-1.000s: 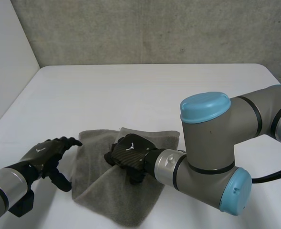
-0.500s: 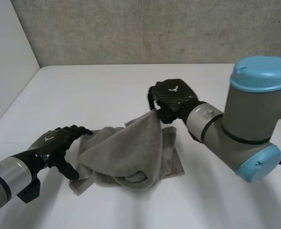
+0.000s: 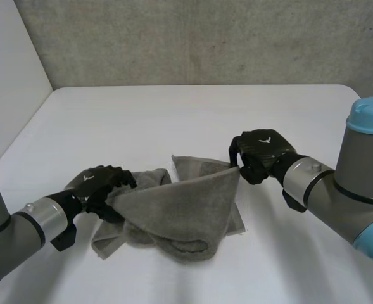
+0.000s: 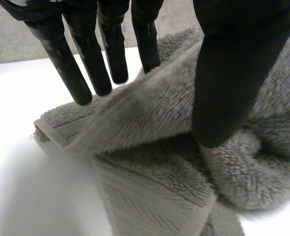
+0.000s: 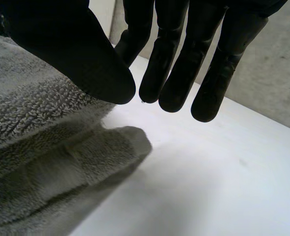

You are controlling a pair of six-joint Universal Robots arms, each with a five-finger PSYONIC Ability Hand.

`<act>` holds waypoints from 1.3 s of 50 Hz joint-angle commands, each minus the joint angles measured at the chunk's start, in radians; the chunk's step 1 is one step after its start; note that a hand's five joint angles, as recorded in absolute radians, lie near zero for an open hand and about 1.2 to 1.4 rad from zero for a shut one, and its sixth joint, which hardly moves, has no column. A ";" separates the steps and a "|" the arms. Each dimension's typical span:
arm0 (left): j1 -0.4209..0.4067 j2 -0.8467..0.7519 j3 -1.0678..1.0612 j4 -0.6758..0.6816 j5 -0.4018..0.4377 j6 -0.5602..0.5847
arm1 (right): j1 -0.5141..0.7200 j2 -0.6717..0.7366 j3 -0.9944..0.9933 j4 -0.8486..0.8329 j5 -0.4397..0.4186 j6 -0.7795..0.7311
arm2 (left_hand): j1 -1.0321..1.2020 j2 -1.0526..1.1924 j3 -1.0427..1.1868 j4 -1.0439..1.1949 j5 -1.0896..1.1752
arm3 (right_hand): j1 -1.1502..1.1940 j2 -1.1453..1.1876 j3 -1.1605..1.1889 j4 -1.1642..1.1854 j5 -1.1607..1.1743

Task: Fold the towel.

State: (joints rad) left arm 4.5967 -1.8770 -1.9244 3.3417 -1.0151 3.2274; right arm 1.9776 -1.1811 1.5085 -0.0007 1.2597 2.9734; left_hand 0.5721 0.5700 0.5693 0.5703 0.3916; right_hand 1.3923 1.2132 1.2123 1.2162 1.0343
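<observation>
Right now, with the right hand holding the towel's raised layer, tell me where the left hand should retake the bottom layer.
Probably the flat hemmed corner of the towel, on the table by the fingertips of the left hand. Come low from the robot's left: the corner lies open there, while the bunched roll and the right hand crowd the other side.

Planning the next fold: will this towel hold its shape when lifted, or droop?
Probably droop: the towel sags from the right hand, which pinches its raised edge. Its looped pile looks grippy, so slipping seems unlikely. Pushed, it would likely bunch, as its lower part lies crumpled on the table.
</observation>
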 commanded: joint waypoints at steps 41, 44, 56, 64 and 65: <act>0.057 0.114 -0.117 0.044 -0.059 0.002 | 0.104 0.205 -0.312 0.275 -0.043 -0.271 | 0.026 0.028 0.029 0.028 0.032 | -0.926 -0.747 -0.746 -0.750 -0.742; 0.059 0.113 -0.124 0.045 -0.059 0.002 | 0.106 0.221 -0.326 0.275 -0.040 -0.271 | 0.026 0.028 0.029 0.028 0.032 | -0.896 -0.717 -0.716 -0.720 -0.713; 0.050 0.044 -0.098 0.061 -0.060 0.003 | 0.107 0.325 -0.381 0.275 -0.005 -0.292 | 0.140 0.142 0.143 0.142 0.146 | -0.788 -0.609 -0.608 -0.612 -0.604; 0.027 -0.039 -0.024 0.065 -0.063 0.003 | 0.107 0.368 -0.422 0.275 0.024 -0.324 | 0.287 0.289 0.290 0.289 0.293 | -0.723 -0.544 -0.543 -0.547 -0.540; 0.018 -0.056 -0.004 0.067 -0.065 0.003 | 0.107 0.371 -0.430 0.275 0.029 -0.332 | 0.319 0.321 0.322 0.321 0.325 | -0.616 -0.436 -0.436 -0.439 -0.432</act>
State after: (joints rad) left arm 4.6373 -1.8641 -1.9949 3.4031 -1.0755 3.2304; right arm 2.0847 -0.8332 1.1071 0.2745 1.2702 2.6663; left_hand 0.7122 0.7123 0.7096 0.7099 0.5308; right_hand 0.6273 0.5469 0.5487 0.5455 0.3625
